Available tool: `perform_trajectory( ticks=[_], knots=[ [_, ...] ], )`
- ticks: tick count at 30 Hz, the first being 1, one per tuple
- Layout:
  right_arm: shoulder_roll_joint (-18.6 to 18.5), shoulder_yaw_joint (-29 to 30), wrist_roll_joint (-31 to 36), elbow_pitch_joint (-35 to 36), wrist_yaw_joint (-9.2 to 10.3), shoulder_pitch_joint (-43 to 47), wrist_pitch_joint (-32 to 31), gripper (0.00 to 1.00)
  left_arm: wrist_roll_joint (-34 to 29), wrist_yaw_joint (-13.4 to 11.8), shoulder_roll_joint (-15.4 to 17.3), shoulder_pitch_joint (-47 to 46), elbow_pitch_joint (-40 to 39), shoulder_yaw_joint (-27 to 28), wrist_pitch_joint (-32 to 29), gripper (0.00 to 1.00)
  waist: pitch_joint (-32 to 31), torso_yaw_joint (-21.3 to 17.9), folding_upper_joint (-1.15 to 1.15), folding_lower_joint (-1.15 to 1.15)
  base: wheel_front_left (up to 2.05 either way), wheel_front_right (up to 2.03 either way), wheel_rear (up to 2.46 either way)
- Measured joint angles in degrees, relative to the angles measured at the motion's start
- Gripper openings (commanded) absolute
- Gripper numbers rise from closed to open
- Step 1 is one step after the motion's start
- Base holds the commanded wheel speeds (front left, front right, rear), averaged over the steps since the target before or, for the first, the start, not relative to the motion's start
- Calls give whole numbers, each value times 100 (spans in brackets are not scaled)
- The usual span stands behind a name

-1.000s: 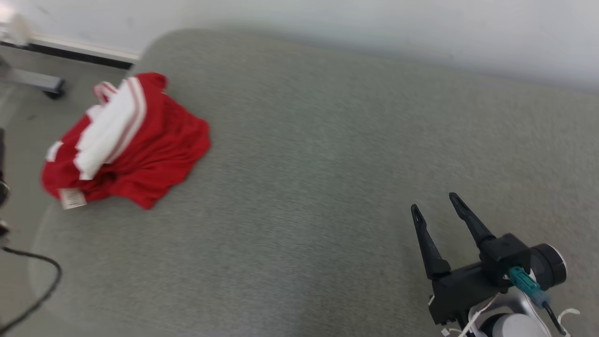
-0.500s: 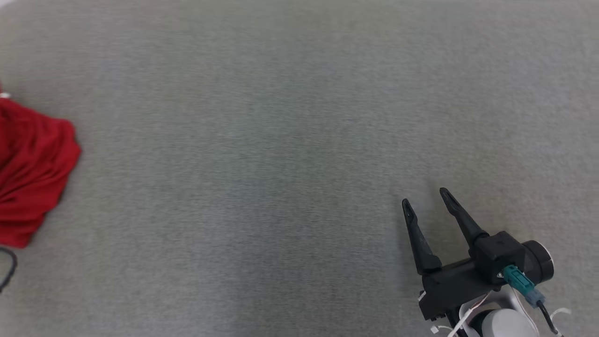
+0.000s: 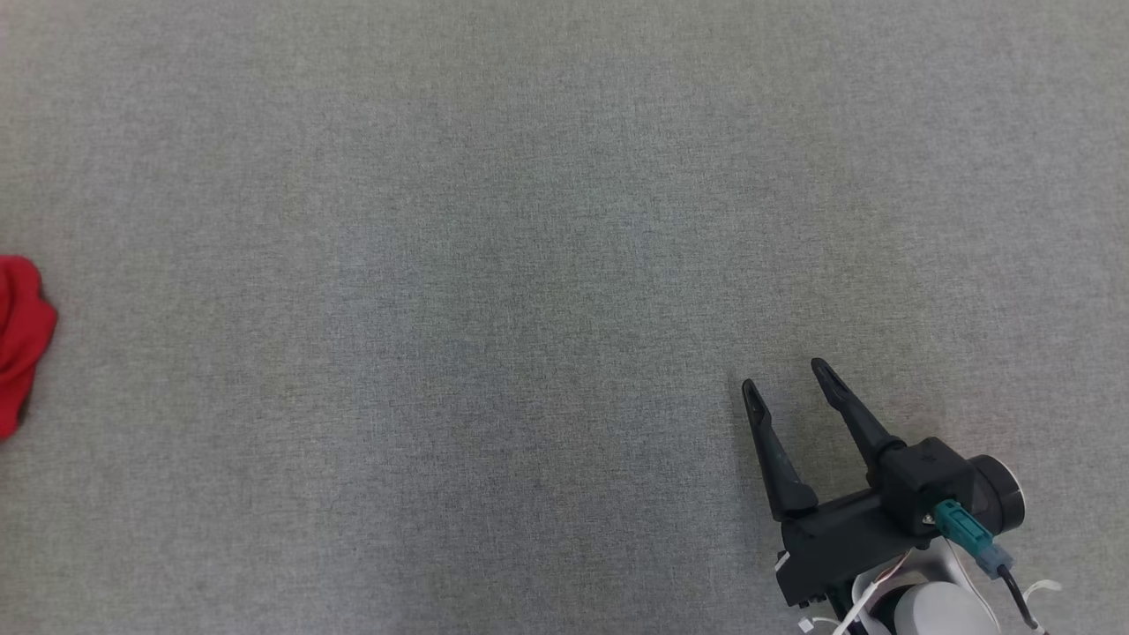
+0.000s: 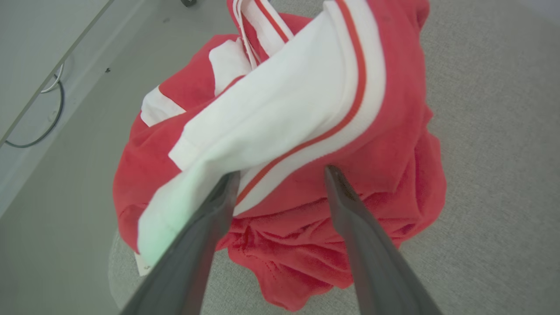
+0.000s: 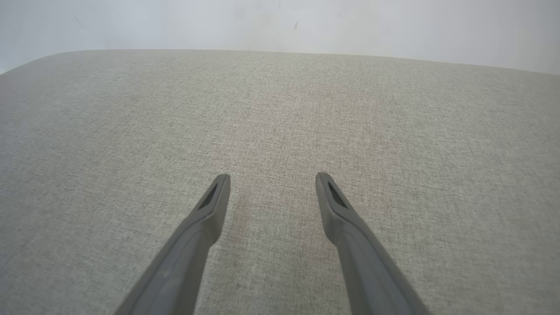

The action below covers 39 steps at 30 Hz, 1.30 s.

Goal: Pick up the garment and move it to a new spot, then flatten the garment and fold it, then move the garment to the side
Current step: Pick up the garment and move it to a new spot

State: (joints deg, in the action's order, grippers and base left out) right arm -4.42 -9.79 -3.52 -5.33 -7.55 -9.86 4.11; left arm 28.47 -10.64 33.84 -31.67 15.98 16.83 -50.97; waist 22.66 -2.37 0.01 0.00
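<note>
The garment [image 4: 306,109] is a crumpled red piece with broad white panels and thin red stripes, heaped on the grey fabric surface [image 4: 494,131] near its rounded corner. In the left wrist view my left gripper [image 4: 282,170] hangs open just above the heap, its two dark fingers spread over a white band. In the head view only a red edge of the garment [image 3: 22,339] shows at the far left. My right gripper [image 3: 783,377] stands open at the lower right, far from the garment, with nothing between its fingers [image 5: 334,201].
The grey fabric surface [image 3: 529,265] stretches wide between the garment and my right gripper. Beside the garment's corner lies bare floor [image 4: 57,183] with a dark cable [image 4: 52,118] along a pale wall. A white wall [image 5: 280,22] rises behind the surface's far edge.
The head camera has swung right and down, so the garment has slid to the view's left edge and the wall has left the picture. The right gripper stays open at the lower right.
</note>
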Motion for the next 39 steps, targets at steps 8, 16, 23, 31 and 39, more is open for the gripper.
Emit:
perform_trajectory(
  ticks=[8, 16, 23, 31, 39],
  knots=[
    [-43, 98, 11, 205, 0, 13, -101, 100, 12, 165, 165, -26, 111, 38, 288, 100, 233, 15, -1, 0, 0, 0, 0],
    [-56, 21, 16, 253, 0, -127, -126, 100, -4, 508, 381, -445, 584, -64, 764, 100, 583, 61, -1, 0, 0, 0, 0],
    [-79, -31, -10, 211, 0, -215, -100, 100, 49, 717, 377, -647, 1183, -165, 979, 0, 665, 54, -1, 0, 0, 0, 0],
    [-57, -47, -79, 44, 0, -192, -56, 100, 188, 1027, 399, -849, 1647, -171, 1474, 0, 480, 78, 0, 0, 0, 0, 0],
    [18, -33, -153, -189, 0, -135, 48, 100, 396, 1323, 404, -1436, 1479, -216, 1674, 0, 102, 190, 0, 0, 0, 0, 0]
  ],
)
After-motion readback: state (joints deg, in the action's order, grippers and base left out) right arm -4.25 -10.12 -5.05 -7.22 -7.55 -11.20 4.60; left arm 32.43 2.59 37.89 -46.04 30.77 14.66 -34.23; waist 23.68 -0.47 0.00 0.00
